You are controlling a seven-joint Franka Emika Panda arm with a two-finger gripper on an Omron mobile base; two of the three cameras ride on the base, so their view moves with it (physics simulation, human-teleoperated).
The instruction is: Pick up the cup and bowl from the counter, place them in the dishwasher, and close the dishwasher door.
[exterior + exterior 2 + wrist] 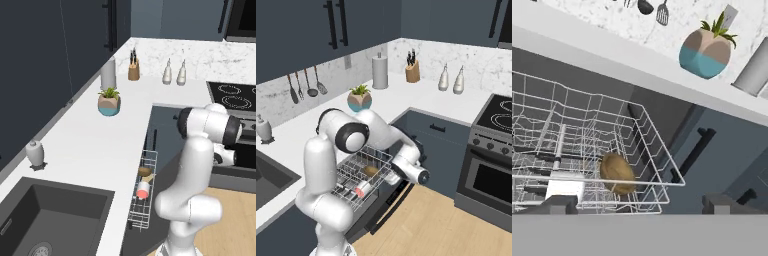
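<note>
A: Tool status?
B: Jaws apart, nothing held, just beside the rack front.
A: Items?
B: Bowl and cup lie in the rack (dishwasher door down). Beyond, the plant pot stands on the worktop.

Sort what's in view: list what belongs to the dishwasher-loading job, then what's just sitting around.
Job:
- cup, lying in the rack
- bowl, in the rack
- dishwasher rack, pulled out
- dishwasher door, down
- counter
- gripper, open, empty

Lying about:
- plant pot
- grey cylinder
- knife block
- two bottles
- soap dispenser
- sink
- stove
- hanging utensils
</note>
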